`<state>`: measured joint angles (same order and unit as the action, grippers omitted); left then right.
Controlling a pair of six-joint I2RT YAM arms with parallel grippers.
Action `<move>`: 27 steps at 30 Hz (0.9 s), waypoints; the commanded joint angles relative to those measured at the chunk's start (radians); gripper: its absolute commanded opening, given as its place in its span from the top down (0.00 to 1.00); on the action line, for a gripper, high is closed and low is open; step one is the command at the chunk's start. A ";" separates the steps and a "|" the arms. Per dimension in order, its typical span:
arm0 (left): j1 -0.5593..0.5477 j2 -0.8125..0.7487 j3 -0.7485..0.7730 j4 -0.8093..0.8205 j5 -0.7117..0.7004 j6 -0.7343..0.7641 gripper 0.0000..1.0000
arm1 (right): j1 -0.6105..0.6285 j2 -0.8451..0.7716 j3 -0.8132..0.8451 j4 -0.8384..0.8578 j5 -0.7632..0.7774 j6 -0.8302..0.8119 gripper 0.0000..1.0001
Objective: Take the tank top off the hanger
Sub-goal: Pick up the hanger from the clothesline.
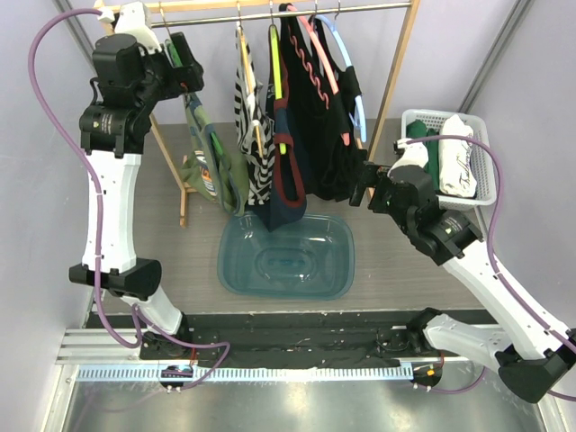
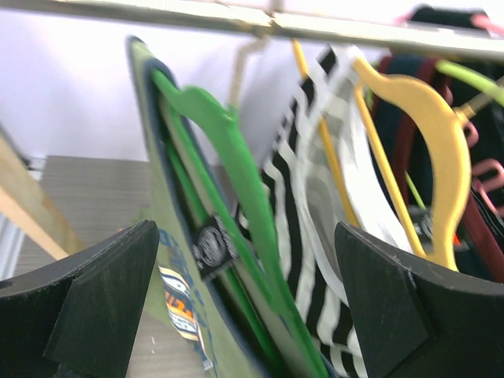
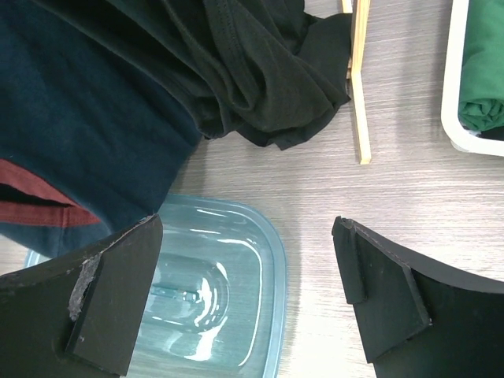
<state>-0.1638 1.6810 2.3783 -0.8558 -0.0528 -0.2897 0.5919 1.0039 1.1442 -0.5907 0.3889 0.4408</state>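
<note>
Left hand [image 2: 244, 236] gapes empty facing the green hanger [image 2: 228, 150], clear only in wrist view.

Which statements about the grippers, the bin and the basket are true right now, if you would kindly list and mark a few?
The left gripper is open, facing the green hanger. True.
The right gripper is shut on a hanger. False: it is open and holds nothing.
The blue bin holds a shirt. False: no clothing lies in it.
The white basket holds folded clothes. True.
</note>
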 commanded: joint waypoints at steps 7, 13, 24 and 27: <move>-0.036 0.031 -0.050 0.123 -0.139 0.027 0.00 | 0.005 -0.022 0.009 0.037 -0.053 0.021 0.00; -0.039 0.022 -0.113 0.113 -0.151 0.050 0.14 | 0.005 -0.025 0.014 0.037 -0.062 0.016 0.00; -0.039 -0.075 -0.203 0.118 -0.163 0.089 0.81 | 0.005 -0.021 -0.015 0.071 -0.093 0.021 0.02; -0.039 -0.076 -0.205 0.106 -0.159 0.101 0.89 | 0.005 -0.025 -0.023 0.075 -0.099 0.021 0.05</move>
<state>-0.2008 1.6535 2.1738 -0.7670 -0.2077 -0.2199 0.5930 0.9882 1.1305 -0.5694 0.3069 0.4515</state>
